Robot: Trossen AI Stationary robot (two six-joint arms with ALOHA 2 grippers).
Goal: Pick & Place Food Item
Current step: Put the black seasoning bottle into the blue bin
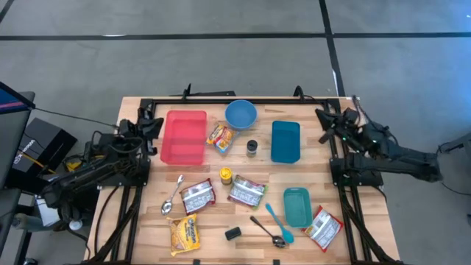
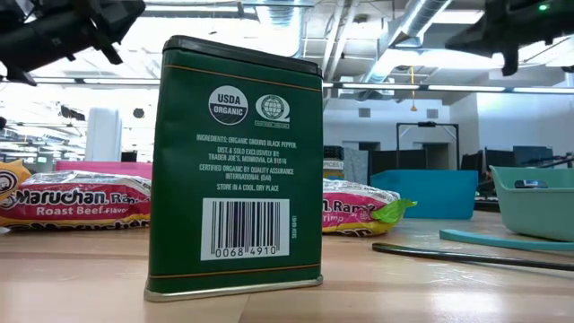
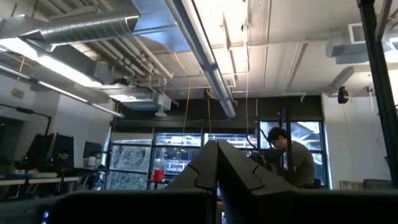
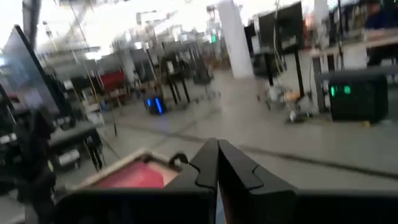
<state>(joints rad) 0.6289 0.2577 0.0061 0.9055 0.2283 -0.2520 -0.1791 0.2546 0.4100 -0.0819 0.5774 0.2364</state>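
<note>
Wooden slats make up the table [image 1: 147, 235], and the red tray [image 1: 185, 137] near its far left serves as the landmark for everything on it. Just right of the red tray lies a small snack packet [image 1: 220, 135], with a blue bowl [image 1: 241, 114] beyond it. Further right of the tray sits a dark little jar [image 1: 252, 147], then a blue tray [image 1: 285, 141]. On the near side of the red tray lie a metal spoon [image 1: 172, 195], two ramen packets [image 1: 197, 196] [image 1: 246, 192] and a small yellow jar [image 1: 226, 176] between them. A yellow noodle bag [image 1: 184, 235] and a dark green pepper tin [image 2: 235, 166] lie nearer still. Well to the right of that are a teal container [image 1: 297, 206], a teal spatula [image 1: 278, 222] and a third ramen packet [image 1: 324, 227].

The left gripper [image 1: 149, 126] hangs just left of the red tray, fingers pressed together, holding nothing. The right gripper [image 1: 324, 125] sits far right of the tray, past the blue tray, likewise closed and empty.
</note>
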